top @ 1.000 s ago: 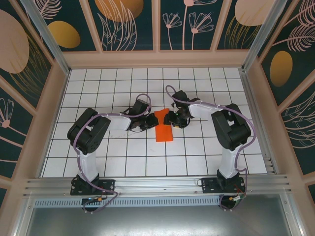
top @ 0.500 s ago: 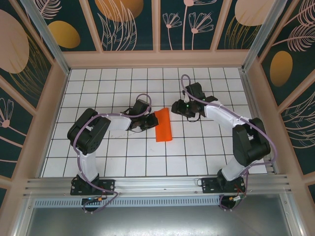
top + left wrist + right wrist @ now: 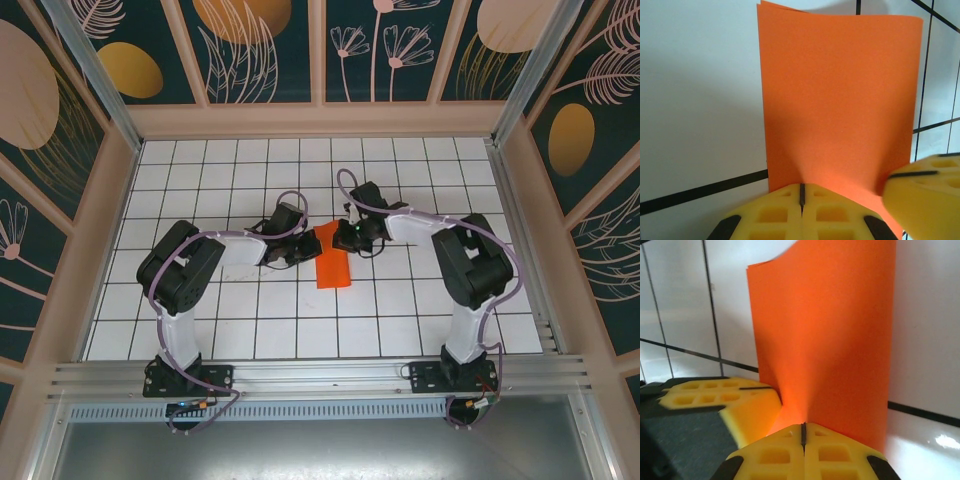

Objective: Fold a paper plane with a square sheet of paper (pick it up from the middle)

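At the middle of the tiled table, where the two arms meet, the left gripper (image 3: pixel 801 200) has its yellow foam pads pressed flat together with no gap, and the sheet of paper (image 3: pixel 840 95) comes straight out of that seam, so I take it to be pinched on the sheet's edge. The right gripper (image 3: pixel 803 437) stands the same way, pads closed tight on the sheet's right side just across from it; each wrist camera catches a corner of the other arm's pad almost touching its own. The orange-red sheet is already doubled over into a tall rectangle, with a second layer peeking out at one far corner. From overhead it lies near the centre of the white grid table (image 3: pixel 400 310), its far end taken up between the grippers and its near end free. My worry is how crowded the two grips are. If either arm pulls sideways, the thin paper could tear or crumple between them. If the pads bump, the layers could slide and skew the crease. There is plenty of bare tile on every side of the sheet. The wooden side walls (image 3: pixel 118 200) sit well apart, though both elbows are bent outward toward them.
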